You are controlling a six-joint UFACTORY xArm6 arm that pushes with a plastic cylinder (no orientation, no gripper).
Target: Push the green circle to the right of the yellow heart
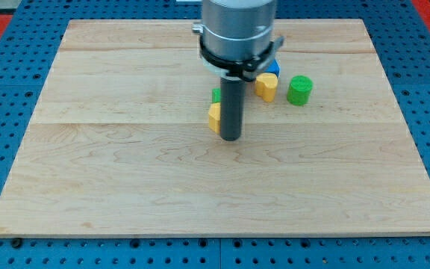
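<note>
Camera view: green circle [300, 90] already just right of yellow heart [266, 86], small gap. Tip [231, 139] apart, beside yellow block [214, 117]; no gripper, holds nothing. Step: near done; next, slight nudge at most.

The circle [300, 90] sits just right of the heart [266, 86]; my tip [231, 138] stands well left, nearer.

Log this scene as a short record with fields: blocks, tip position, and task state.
green circle: right of the yellow heart, a small gap between
yellow heart: just right of the rod
blue block: behind the heart, partly hidden
other blocks: yellow block and green block left of the rod, both partly hidden
my tip: beside the yellow block, left of the heart
board: wooden board
</note>
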